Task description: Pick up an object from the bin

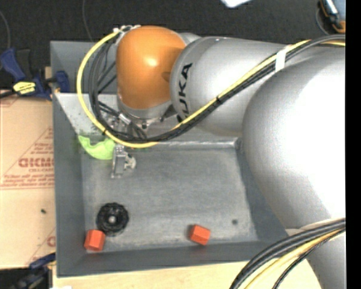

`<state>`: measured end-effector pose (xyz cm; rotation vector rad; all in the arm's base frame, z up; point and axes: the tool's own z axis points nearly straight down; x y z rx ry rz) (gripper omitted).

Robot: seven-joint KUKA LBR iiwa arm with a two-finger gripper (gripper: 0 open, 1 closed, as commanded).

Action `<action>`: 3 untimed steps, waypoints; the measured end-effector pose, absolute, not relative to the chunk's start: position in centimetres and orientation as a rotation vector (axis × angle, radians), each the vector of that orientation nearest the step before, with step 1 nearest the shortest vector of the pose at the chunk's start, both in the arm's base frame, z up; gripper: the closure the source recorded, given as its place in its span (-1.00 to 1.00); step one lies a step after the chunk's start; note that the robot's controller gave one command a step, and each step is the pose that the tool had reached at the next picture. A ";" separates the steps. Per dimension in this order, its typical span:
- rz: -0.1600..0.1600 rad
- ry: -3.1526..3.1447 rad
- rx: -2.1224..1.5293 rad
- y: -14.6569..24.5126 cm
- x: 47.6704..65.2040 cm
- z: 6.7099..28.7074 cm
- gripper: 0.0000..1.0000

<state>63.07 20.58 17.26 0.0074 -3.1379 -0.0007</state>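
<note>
Camera view from above. The gripper [121,161] hangs low over the far-left part of the bin [69,179], below the orange cover [147,65] of the arm [228,77]; whether it is apart or together cannot be told. Just beside it, on its left, lies a lime-green piece [96,147], soft-edged and curved, partly hidden under the wrist and its yellow and black cables [93,110]. This piece sits close against the sloping left wall, near the far corner. The middle and right of the grey floor lie bare. A black round part [112,217] rests near the front left; one orange block [94,240] sits in the front-left corner and a second orange block [199,234] lies near the front wall, well apart from the gripper. The arm's silver casing bears the black lettering "KUKA" [185,93]
</note>
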 end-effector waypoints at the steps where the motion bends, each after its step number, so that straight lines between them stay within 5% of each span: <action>1: -0.003 -3.145 0.000 20.5 63.2 17.8 -1.00; 2: 0.000 -3.065 -0.679 18.9 63.6 9.0 -1.00; 3: 0.002 -3.058 -0.700 18.7 63.6 8.3 -1.00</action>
